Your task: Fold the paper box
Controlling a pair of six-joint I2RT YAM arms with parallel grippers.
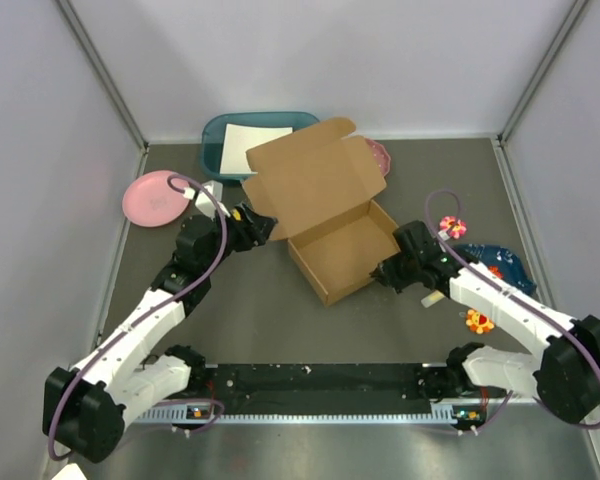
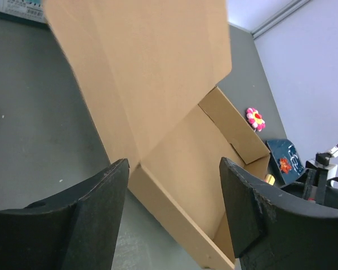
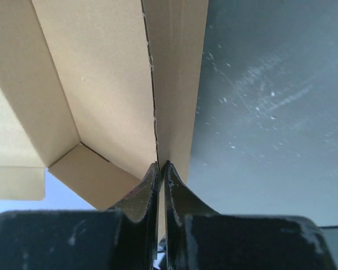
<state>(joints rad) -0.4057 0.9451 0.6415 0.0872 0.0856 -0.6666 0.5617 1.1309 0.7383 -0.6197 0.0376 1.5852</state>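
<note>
1. We see the paper box (image 1: pixel 330 235) mid-table, turned at an angle to the table edges. Its base is flat on the table (image 1: pixel 270 320), and the lid is open, tilted back toward the far wall.
2. L gripper (image 1: pixel 258 226) is at the lid's near-left corner, by the hinge. In the wrist view its fingers (image 2: pixel 96 219) are wide apart with the box's left wall and lid edge in the gap. We can't tell if they touch.
3. R gripper (image 1: pixel 384 271) is at the box's near wall. In the wrist view its jaws are pinched together on that wall's cardboard edge (image 3: pixel 174 84).
4. Behind the lid is a teal bin (image 1: pixel 218 140) with a white sheet (image 1: pixel 252 146) in it; the lid hides part of it.
5. A pink plate (image 1: pixel 152 198) lies left of the box, just beyond the L arm. The rim of a second pink dish (image 1: pixel 379 156) peeks out at the lid's far-right.
6. On the right are a dark blue dish (image 1: pixel 498 264) behind the R arm, one flower toy (image 1: pixel 452 226) just beyond the R gripper, and another (image 1: pixel 478 321) near the R forearm.
</note>
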